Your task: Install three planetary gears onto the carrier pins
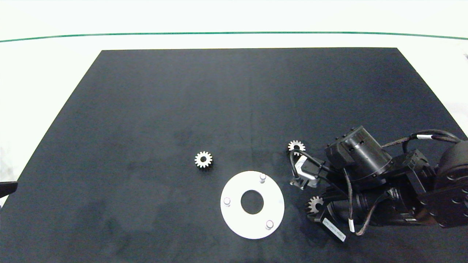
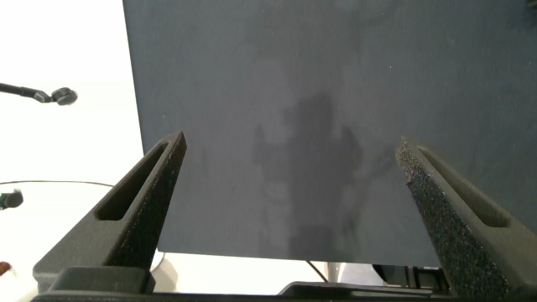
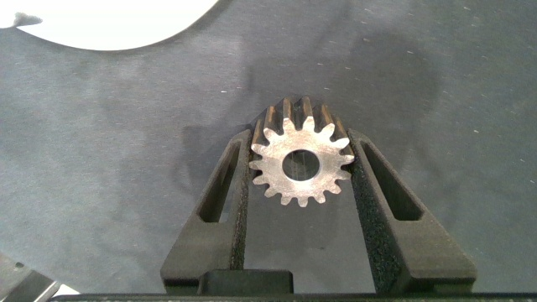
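Counting it up: three planetary gears and three carrier pins, none of them mated yet.

The white disc (image 1: 252, 219) sits flat on the black mat (image 1: 146, 109), low and a bit right of centre. Its three pins stand up around the big centre hole: one at about 1 o'clock (image 1: 262, 177), one at about 9 o'clock (image 1: 227, 201) and one at about 5 o'clock (image 1: 269, 224). All three pins are bare.

Gears: the first gear (image 1: 203, 159) lies flat on the mat by itself, at roughly 10 o'clock from the disc and clear of its rim. The second gear (image 1: 296, 147) lies at about 2 o'clock from the disc, just beside the right arm's cabling. The third gear (image 3: 299, 163) is pinched between the fingers of the right gripper (image 3: 299, 180), one pad on each side of its teeth, at about 3 o'clock from the disc and near its edge.

The left gripper (image 2: 289, 180) is parked off at the mat's left edge, fingers spread wide with nothing between them.
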